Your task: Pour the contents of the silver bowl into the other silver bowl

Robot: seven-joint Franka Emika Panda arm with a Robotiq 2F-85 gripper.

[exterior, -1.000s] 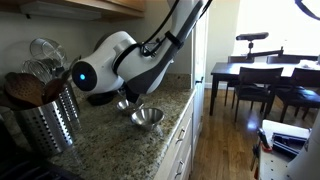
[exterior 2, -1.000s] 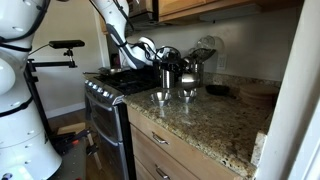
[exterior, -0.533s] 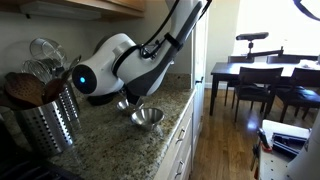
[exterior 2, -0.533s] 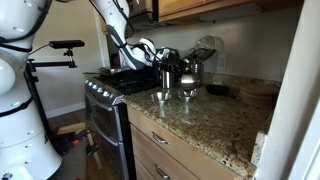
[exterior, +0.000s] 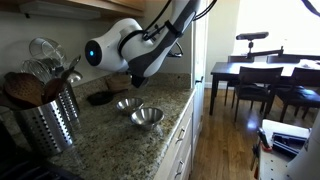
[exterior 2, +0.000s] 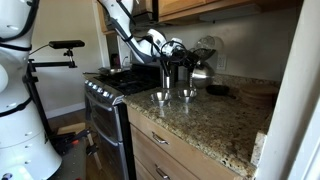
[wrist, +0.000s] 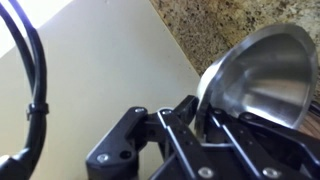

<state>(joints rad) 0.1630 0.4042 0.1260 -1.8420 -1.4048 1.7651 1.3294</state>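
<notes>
I have the gripper [wrist: 200, 112] clamped tight on the thin rim of the silver bowl [wrist: 262, 75]. In the wrist view the bowl sits right against the fingertips, tilted, its shiny wall filling the space just beyond them. The arm hangs above the granite counter [exterior: 110, 135]. Below the gripper and well apart from it, the other silver bowl [exterior: 127, 103] rests upright on the counter, with a wider steel bowl [exterior: 147, 117] just beside it.

A perforated steel utensil holder [exterior: 52, 122] stuffed with wooden spoons [exterior: 22, 88] stands at the granite countertop's [exterior: 115, 145] end beside the stove [exterior 2: 105, 88] (metal utensils [exterior: 42, 52] behind it).
</notes>
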